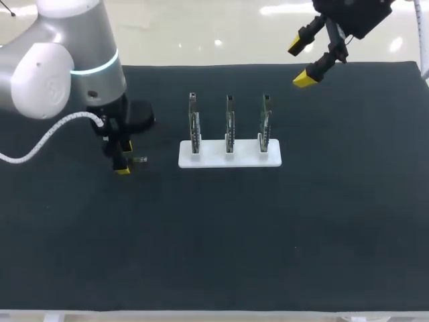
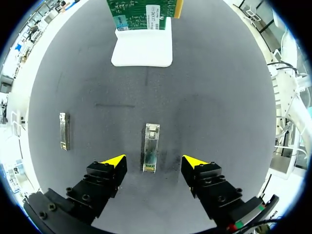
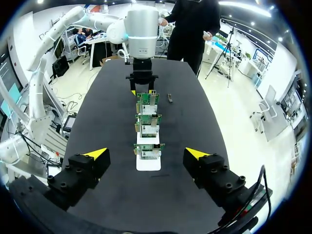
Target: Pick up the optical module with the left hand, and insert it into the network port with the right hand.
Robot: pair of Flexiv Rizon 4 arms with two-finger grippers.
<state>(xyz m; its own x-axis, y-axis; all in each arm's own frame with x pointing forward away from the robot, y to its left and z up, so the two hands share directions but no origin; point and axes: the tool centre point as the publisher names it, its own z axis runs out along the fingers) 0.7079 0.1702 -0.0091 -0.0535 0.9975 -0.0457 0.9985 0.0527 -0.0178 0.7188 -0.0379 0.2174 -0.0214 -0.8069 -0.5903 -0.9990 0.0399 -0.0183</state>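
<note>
Yellow-tipped fingers of the left gripper (image 2: 153, 163) stand spread wide and hold nothing, low over the black mat (image 2: 219, 97). The module (image 2: 150, 148) lies flat between them, touching neither finger. Its long side runs the way the fingers point, its near end about level with the tips and the rest reaching ahead.

To pick it up well, I would come straight down with the module centred, then close across its two narrow long sides, low enough to bite the metal body and not skid over it. Gripping towards one end would leave the other free for the right gripper (image 1: 301, 62) to take. I cannot tell which end is the plug.

A second module (image 2: 63, 130) lies well off beside the left finger and should be left alone. Further ahead a white stand (image 1: 229, 153) holds three green cards (image 1: 230, 124) upright in a row. The right gripper hangs open and empty, high over the mat's far corner, well apart from the cards.
</note>
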